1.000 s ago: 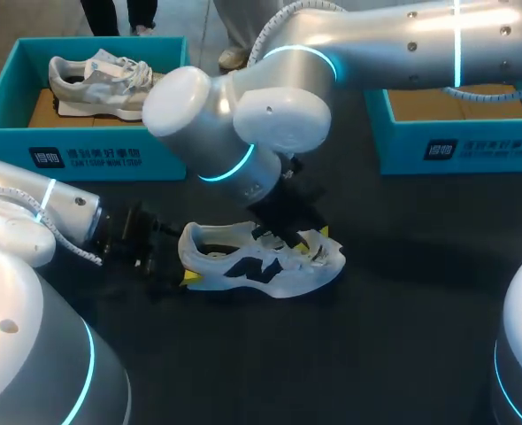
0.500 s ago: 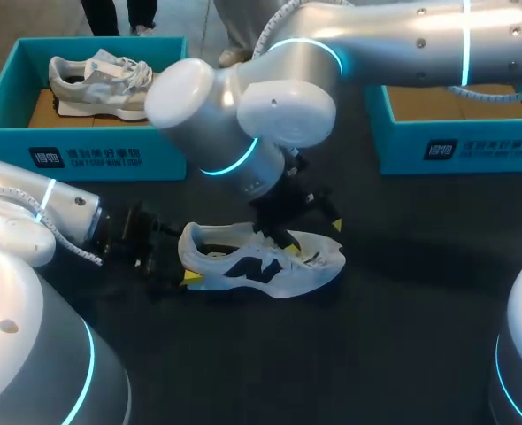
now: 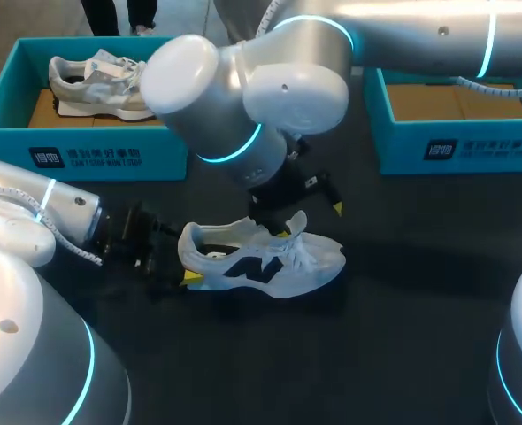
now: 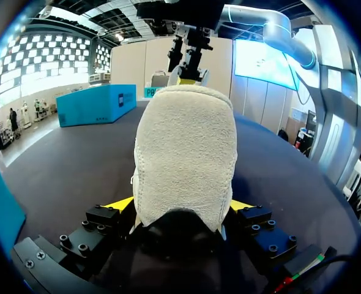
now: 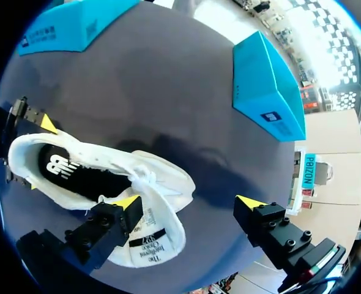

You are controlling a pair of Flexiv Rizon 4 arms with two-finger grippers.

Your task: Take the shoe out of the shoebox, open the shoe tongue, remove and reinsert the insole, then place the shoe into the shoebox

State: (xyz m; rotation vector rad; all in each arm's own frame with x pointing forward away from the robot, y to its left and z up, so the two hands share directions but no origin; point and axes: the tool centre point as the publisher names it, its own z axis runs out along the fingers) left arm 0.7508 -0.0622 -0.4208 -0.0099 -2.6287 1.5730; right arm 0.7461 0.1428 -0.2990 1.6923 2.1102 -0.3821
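Shoe: a white shoe [image 3: 261, 264] lies on its sole near the middle of the dark counter [image 3: 403, 301], heel towards 9 o'clock and toe towards 3 o'clock in the head view.
Left gripper: the left gripper [image 4: 179, 205] comes in low from 9 o'clock and clamps the heel, with one yellow tip pressed against each side of it.
Right gripper: the right gripper [image 5: 188, 201] hangs just above the laces and throat of the shoe. Its fingers are spread wide and hold nothing.
Tongue: the tongue [image 5: 153, 245] is pulled up out of the shoe, its printed label side showing. It sits right beside one right finger, though I cannot tell whether they touch.
Insole: a dark insole [image 5: 76, 174] lies inside the shoe.
Left shoebox: a teal left shoebox [image 3: 84, 158] stands at 10 o'clock from the shoe, well apart from it, and a grey shoe [image 3: 97, 75] lies inside.
Right shoebox: a second teal right shoebox [image 3: 460, 146] stands at 2 o'clock from the shoe, showing a brown floor.
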